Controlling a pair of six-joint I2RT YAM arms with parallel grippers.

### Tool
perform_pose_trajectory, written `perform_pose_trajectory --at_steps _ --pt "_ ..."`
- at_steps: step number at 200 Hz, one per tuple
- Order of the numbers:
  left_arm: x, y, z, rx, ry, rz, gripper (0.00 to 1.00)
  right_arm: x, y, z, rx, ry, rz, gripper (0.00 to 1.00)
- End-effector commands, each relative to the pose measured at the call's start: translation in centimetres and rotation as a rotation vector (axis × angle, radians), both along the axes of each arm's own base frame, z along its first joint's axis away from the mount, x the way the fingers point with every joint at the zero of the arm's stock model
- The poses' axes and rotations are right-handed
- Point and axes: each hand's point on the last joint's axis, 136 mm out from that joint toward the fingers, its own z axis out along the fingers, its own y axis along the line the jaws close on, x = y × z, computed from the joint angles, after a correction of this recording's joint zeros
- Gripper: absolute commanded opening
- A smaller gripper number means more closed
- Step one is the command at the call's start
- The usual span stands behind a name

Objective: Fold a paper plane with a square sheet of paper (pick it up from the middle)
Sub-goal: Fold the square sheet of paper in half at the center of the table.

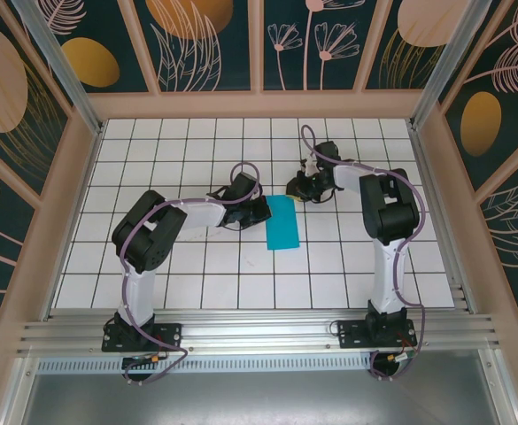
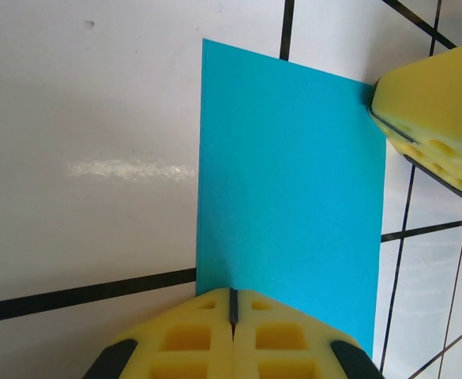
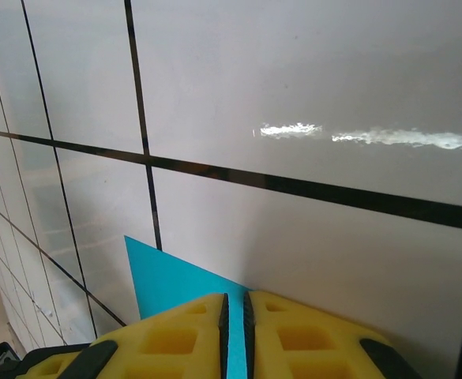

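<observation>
- Desk (image 1: 188,266): the square sheet of paper (image 1: 282,221) lies flat mid-desk between both arms, and we see it as a narrow rectangle.
- Sheet: we judge it feather-light, limp, easily creased and slippery on tile. Best pinched at the middle of an edge.
- Left end effector (image 2: 233,316): pads pressed together, touching the sheet's edge.
- Right end effector (image 3: 234,316): pads a slit apart at a corner. It does not grip.

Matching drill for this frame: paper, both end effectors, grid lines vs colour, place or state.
1. paper sheet
2. left end effector
3. right end effector
4. grid lines

A. black
B. shut, on the sheet's left edge
C. teal-blue, lying flat
D. at the sheet's far right corner

Pairs: 1-C, 2-B, 3-D, 4-A
</observation>
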Motion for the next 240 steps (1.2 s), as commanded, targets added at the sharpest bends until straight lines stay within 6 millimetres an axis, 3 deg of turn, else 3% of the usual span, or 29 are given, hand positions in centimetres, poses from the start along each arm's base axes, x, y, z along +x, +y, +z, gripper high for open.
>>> perform_pose_trajectory --at_steps 1,30,113,130,165,198,240 --pt "-1.9 1.5 -3.0 0.100 0.084 -0.014 0.00 0.6 0.0 1.0 -0.007 -0.015 0.001 0.17" --pt "-1.9 1.5 -2.9 0.100 0.081 -0.013 0.00 1.1 0.2 1.9 0.009 -0.033 0.009 0.17" --pt "-1.9 1.5 -2.7 0.097 0.079 -0.015 0.00 0.3 -0.3 -2.5 -0.025 0.061 -0.010 0.17" --pt "-1.9 1.5 -2.7 0.096 0.078 -0.015 0.00 0.5 -0.3 -1.2 -0.023 0.039 -0.008 0.18" --pt "-1.8 1.4 -2.6 0.092 0.076 -0.014 0.00 0.5 -0.5 4.0 -0.014 -0.056 -0.001 0.20" --pt "-1.8 1.4 -2.4 0.093 0.071 -0.015 0.00 -2.6 -0.5 5.6 0.016 -0.069 0.016 0.20" --pt "-1.8 1.4 -2.5 0.093 0.073 -0.016 0.00 -8.3 -0.3 3.5 0.016 0.005 0.022 0.20"
